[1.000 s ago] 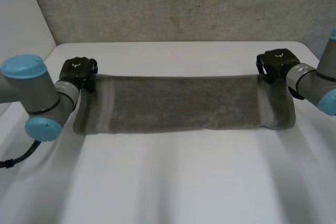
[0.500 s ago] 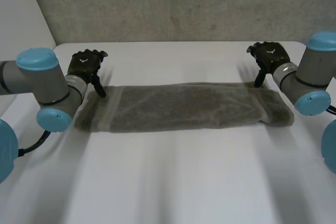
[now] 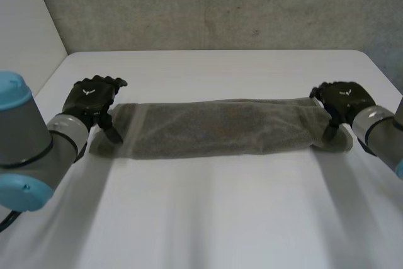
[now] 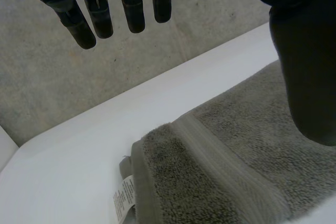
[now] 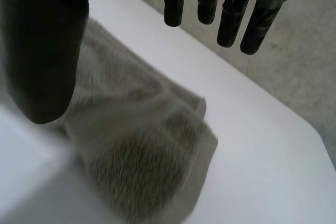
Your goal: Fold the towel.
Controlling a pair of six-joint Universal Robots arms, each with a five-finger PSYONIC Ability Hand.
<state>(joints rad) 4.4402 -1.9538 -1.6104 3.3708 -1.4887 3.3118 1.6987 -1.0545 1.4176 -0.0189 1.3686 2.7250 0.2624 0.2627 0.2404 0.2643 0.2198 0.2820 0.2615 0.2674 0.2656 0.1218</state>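
Observation:
A grey-green towel (image 3: 220, 128) lies folded into a long narrow strip across the white table (image 3: 208, 218). My left hand (image 3: 93, 100) hovers over its left end, open, and its straight fingers (image 4: 100, 9) and thumb (image 4: 307, 51) hold nothing. Under this hand the towel (image 4: 220, 161) shows its banded end and a white label (image 4: 122, 200). My right hand (image 3: 345, 100) hangs over the right end, also open, with its fingers (image 5: 220, 3) spread away from the thumb (image 5: 47, 51). The towel's right end (image 5: 142, 145) lies rumpled under the right hand.
A grey concrete wall (image 3: 208, 4) stands behind the table's far edge. A white panel (image 3: 25, 23) rises at the far left. My arms come in over the table's left and right sides.
Both hands opened and let go of the towel's far corners, then drew back toward the front over its ends. The towel has settled flat.

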